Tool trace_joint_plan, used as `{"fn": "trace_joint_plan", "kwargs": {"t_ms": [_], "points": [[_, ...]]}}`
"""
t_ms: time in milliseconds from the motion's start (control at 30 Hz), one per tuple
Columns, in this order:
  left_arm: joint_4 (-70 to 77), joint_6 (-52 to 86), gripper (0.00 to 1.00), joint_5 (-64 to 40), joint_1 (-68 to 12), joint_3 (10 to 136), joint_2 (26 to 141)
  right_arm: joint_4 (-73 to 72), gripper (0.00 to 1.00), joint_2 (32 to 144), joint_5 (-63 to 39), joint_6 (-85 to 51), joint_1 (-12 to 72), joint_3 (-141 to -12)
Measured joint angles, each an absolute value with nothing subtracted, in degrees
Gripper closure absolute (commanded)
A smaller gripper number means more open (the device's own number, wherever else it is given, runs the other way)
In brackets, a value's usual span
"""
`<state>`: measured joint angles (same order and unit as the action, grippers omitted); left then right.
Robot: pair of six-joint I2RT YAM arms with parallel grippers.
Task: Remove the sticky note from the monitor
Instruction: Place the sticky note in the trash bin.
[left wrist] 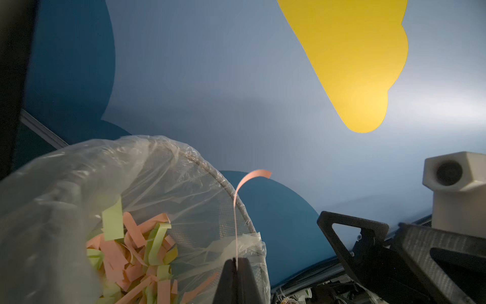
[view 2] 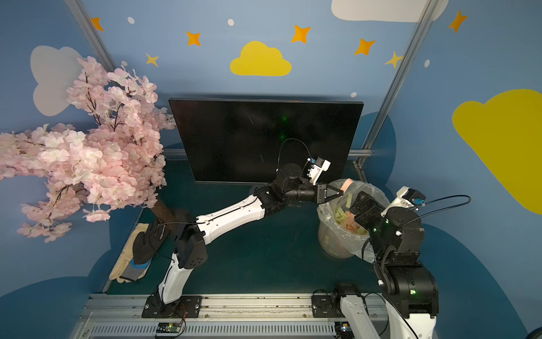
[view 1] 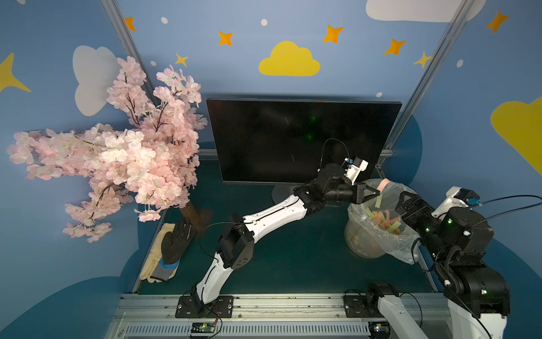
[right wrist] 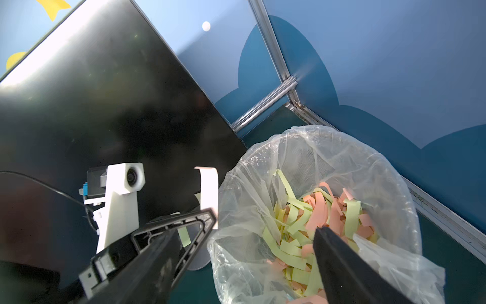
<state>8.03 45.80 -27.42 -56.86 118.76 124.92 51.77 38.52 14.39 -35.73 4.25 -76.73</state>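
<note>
Fingers (left wrist: 228,279) of the left gripper (left wrist: 236,262) pinch shut on the pink sticky note (left wrist: 253,175), off the bare monitor (view 1: 293,138), beside the rim of the bin (right wrist: 394,168); the right gripper (right wrist: 265,223) gapes empty above it. We judge only the drop is left. Top views alone show us nearly the whole screen.

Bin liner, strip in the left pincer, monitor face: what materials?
Bin liner: thin clear plastic film, glossy, crinkled.
Strip: pink paper, matte, curling freely; probably the sticky note.
Monitor: dark glossy panel with glare streaks; glass or plastic, can't tell.
</note>
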Motion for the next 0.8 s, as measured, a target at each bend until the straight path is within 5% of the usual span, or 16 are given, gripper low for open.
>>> {"fn": "trace_joint_plan", "kwargs": {"t_ms": [400, 800], "points": [[3.03, 44.45, 0.30, -28.75, -58.28, 124.14, 128.14, 51.96, 0.15, 36.56, 16.64, -37.78, 4.16, -76.71], [4.58, 42.94, 0.14, -28.49, -57.36, 122.72, 126.72, 52.14, 0.14, 35.86, 17.15, -38.85, 4.16, -76.93]]}}
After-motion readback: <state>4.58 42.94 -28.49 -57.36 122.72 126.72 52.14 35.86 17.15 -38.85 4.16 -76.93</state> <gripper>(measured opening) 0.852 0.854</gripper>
